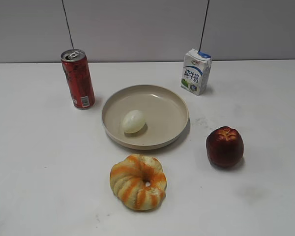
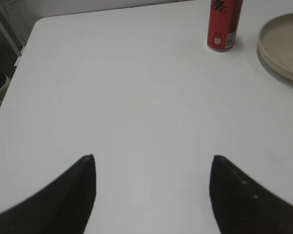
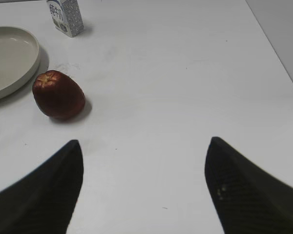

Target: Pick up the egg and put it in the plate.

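Both arms are hanging back over bare table [image 1: 34, 162], out of the exterior view. The left gripper [image 2: 152, 158] and the right gripper [image 3: 144, 142] are each spread wide, holding nothing. The milk carton [image 1: 195, 71] is showing blue Chinese characters; the red can's [image 1: 78, 78] writing is too small to read. The egg [image 1: 133, 121], smooth and pale cream, is lying inside the beige plate [image 1: 172, 105], left of its centre.
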